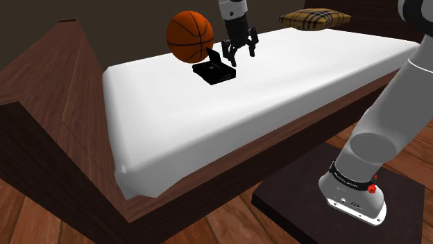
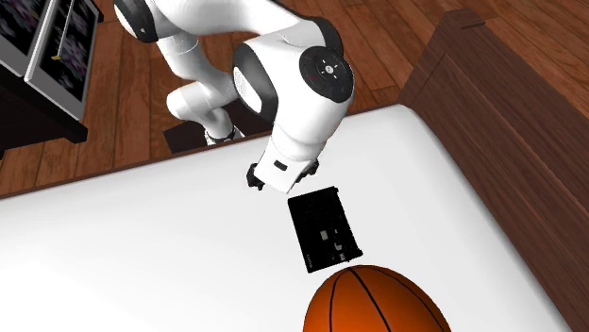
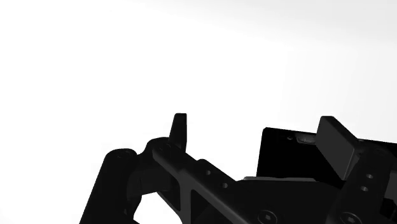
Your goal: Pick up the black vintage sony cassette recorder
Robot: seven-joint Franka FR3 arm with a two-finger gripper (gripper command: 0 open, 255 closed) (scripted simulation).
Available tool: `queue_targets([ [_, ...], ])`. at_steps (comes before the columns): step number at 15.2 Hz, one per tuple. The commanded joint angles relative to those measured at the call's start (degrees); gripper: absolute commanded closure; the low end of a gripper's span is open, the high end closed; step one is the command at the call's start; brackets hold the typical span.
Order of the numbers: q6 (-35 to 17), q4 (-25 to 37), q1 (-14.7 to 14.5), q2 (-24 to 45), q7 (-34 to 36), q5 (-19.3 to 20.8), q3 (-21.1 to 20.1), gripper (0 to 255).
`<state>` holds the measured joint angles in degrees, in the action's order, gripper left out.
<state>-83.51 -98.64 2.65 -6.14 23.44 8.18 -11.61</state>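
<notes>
Basketball [image 1: 190,36] just beside black cassette recorder [image 1: 215,72], plaid pillow [image 1: 313,19] well apart

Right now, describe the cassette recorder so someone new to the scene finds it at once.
Find the white mattress in the wooden bed frame. On it sits an orange basketball; right beside it lies the cassette recorder, near the black gripper. It is the only flat black box there: the ball is round, the plaid pillow far off.
</notes>
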Motion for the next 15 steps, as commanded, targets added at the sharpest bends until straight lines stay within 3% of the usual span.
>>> queue_targets([
  [1, 1.80, 6.80, -0.36, 4.74, 1.94, 1.09, -0.81, 0],
  [7, 9.16, 31.04, -2.99, 20.93, 6.09, 5.87, -2.01, 0],
  [8, 9.41, 31.76, -3.15, 21.38, 6.14, 6.00, -1.94, 0],
  [15, 2.21, 21.72, -2.24, 18.51, 7.05, 5.05, -1.79, 0],
])
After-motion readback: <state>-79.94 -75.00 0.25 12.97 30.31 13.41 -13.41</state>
